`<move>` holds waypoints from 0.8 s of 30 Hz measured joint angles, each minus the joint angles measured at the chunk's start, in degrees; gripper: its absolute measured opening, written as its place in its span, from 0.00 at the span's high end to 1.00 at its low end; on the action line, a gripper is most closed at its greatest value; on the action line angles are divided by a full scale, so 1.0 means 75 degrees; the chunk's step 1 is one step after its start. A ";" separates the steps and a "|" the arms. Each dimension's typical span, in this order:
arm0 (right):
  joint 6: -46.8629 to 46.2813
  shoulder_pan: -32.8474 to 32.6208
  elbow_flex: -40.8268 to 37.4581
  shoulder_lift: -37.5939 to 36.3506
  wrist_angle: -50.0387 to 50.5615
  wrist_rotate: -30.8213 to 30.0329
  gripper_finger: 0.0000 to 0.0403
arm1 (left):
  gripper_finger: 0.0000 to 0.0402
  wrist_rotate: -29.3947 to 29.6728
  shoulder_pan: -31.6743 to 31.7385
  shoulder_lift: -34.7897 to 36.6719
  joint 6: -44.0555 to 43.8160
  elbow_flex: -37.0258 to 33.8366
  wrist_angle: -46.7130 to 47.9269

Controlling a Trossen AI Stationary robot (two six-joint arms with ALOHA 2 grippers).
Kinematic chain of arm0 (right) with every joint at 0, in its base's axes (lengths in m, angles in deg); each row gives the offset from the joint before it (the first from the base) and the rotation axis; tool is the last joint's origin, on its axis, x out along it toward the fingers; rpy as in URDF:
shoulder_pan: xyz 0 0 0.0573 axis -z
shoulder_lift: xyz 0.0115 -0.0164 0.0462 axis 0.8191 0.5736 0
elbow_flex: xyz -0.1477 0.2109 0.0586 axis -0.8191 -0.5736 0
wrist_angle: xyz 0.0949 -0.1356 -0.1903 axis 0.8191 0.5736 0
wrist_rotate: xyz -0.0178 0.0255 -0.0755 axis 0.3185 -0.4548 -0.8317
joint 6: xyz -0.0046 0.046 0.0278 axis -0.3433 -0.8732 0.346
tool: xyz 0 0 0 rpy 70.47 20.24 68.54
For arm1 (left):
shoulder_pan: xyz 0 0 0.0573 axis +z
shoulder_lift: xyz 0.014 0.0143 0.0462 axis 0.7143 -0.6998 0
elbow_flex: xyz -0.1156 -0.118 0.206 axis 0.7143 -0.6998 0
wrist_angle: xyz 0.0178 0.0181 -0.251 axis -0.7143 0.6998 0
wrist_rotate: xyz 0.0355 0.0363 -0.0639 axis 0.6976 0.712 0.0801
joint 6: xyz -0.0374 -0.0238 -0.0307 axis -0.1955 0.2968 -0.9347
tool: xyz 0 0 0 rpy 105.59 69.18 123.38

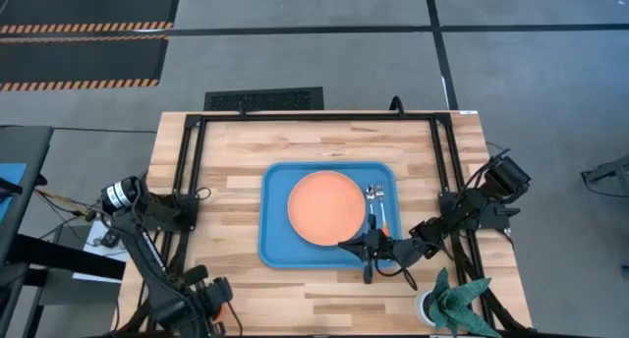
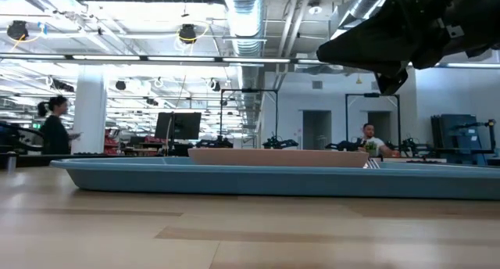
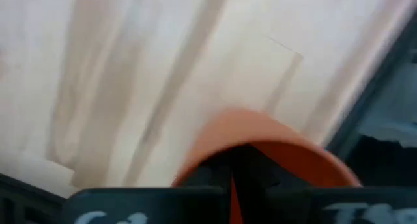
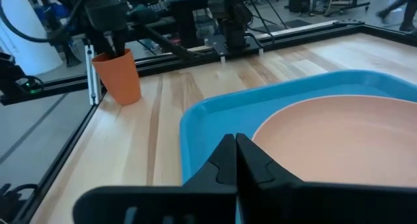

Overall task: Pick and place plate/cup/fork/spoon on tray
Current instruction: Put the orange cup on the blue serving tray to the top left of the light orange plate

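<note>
The blue tray point(image 1: 275, 250) lies in the middle of the table. On it are the salmon plate point(image 1: 324, 207) and, to the plate's right, the fork and the spoon point(image 1: 374, 202) side by side. My right gripper point(image 1: 346, 245) is shut and holds nothing. It hovers level over the tray's near right part, its tips point(image 4: 234, 142) toward the plate point(image 4: 339, 139). The orange cup point(image 4: 118, 77) is at the table's near left edge, with my left gripper point(image 4: 112, 38) shut on it from above. In the high view the left arm point(image 1: 208, 297) hides the cup. My left gripper pinches the cup's wall at the rim point(image 3: 215, 165), one finger inside the cup and one outside. The fingers point(image 4: 117, 48) point down from above. The cup point(image 3: 260, 142) hangs nearly upright below them. Whether its base touches the table, I cannot tell.
Black frame rails point(image 1: 192, 181) run along the table's left, far and right sides. A potted plant point(image 1: 452, 304) stands at the near right corner. Bare wood lies between the tray and the left rail. People point(image 2: 55, 128) are in the room beyond the table.
</note>
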 joint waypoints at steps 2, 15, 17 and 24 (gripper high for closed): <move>0.0000 0.0000 0.0000 0.0000 0.0013 -0.0001 0.98 | 1.00 0.0076 0.0095 0.0000 0.0032 -0.0168 0.0046; 0.0018 0.0003 0.0000 0.0000 0.0013 0.0006 0.98 | 1.00 0.1165 0.0788 0.0008 0.0685 -0.0497 0.0677; 0.0017 0.0003 0.0000 0.0000 0.0013 0.0005 0.98 | 1.00 0.1299 0.0870 0.0022 0.0688 -0.0497 0.0893; 0.0015 0.0003 0.0000 0.0000 0.0015 0.0006 0.98 | 1.00 0.1644 0.1174 0.0302 0.0912 -0.0497 0.1403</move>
